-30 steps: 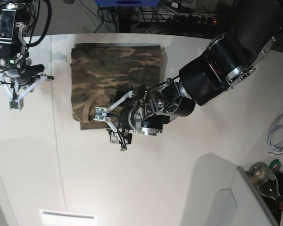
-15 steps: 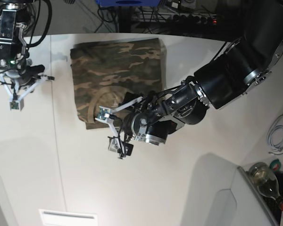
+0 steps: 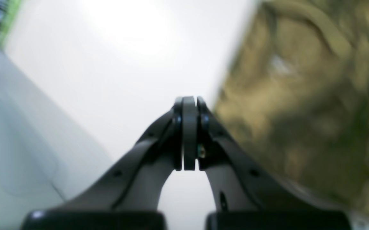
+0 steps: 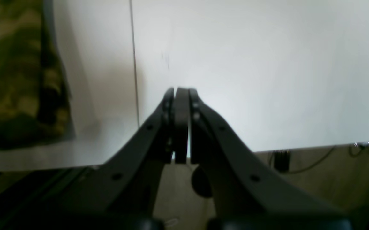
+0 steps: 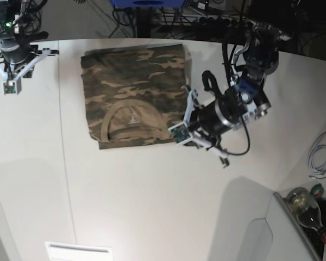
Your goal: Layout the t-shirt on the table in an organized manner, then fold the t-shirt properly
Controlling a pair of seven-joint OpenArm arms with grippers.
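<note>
The t-shirt [image 5: 133, 92] lies folded into a camouflage rectangle on the white table [image 5: 152, 196], its tan collar and small label facing up near the front edge. My left gripper [image 5: 180, 134] hovers just beside the shirt's front right corner, shut and holding nothing. In the left wrist view the left gripper [image 3: 189, 102] has its fingers pressed together over bare table, with the blurred t-shirt [image 3: 299, 95] to the right. My right gripper [image 5: 11, 87] is shut and empty near the far left table corner. The right wrist view shows that gripper [image 4: 181, 91] shut, with the t-shirt [image 4: 12, 80] at its left.
A thin dark seam [image 5: 65, 163] runs across the table left of the shirt. A white cable [image 5: 320, 155] and a bottle [image 5: 307, 209] sit at the right edge. The table edge [image 4: 299, 147] with floor beyond lies close under the right gripper.
The left arm has drawn back rightward off the shirt's front edge and its gripper has gone from open to shut. The right gripper has moved farther toward the table's back left corner.
</note>
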